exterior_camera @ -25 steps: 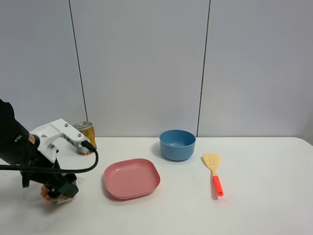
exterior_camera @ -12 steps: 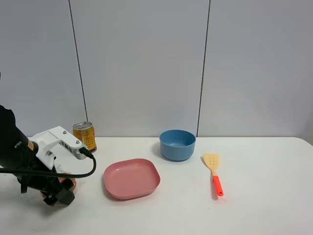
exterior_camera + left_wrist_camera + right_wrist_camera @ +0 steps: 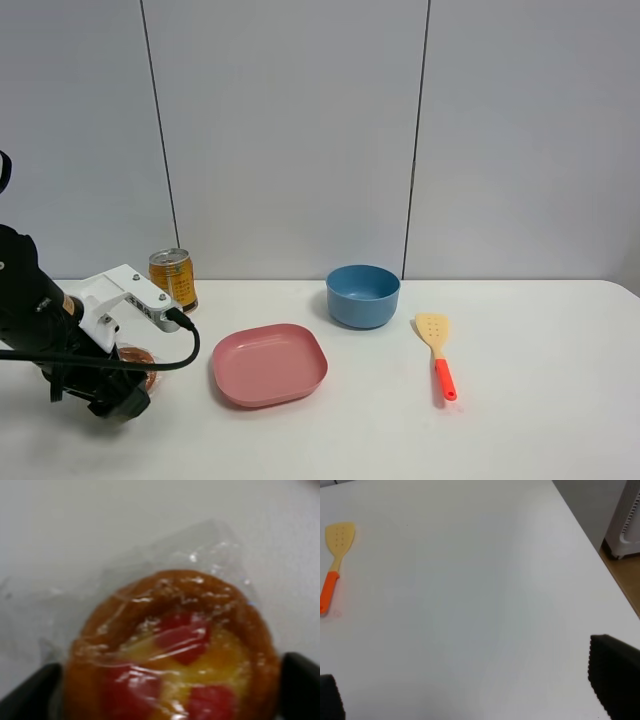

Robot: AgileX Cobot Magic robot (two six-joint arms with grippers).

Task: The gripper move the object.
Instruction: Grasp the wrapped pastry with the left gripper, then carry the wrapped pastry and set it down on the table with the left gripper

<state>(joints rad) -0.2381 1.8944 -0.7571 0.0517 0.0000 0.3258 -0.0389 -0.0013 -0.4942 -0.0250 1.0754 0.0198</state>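
The object is a round golden-brown pastry (image 3: pixel 175 645) with red spots, sealed in crinkly clear wrap. In the left wrist view it fills the gap between the two black fingertips (image 3: pixel 30 695), which press against its sides. My left gripper (image 3: pixel 167 692) is shut on it. In the exterior high view this gripper (image 3: pixel 115 395) sits low at the table's front left. Only a bit of the pastry (image 3: pixel 137 357) shows behind the arm. My right gripper (image 3: pixel 470 690) is open and empty above bare table; its arm is out of the exterior high view.
A pink plate (image 3: pixel 268 364) lies just right of the left arm. A gold can (image 3: pixel 173 280) stands behind the arm, near the wall. A blue bowl (image 3: pixel 363 295) and a yellow spatula with a red handle (image 3: pixel 438 352) are further right. The spatula also shows in the right wrist view (image 3: pixel 335 555).
The left arm has moved down a little and its wrist has turned. The pastry now shows on the plate side of the gripper, further back.
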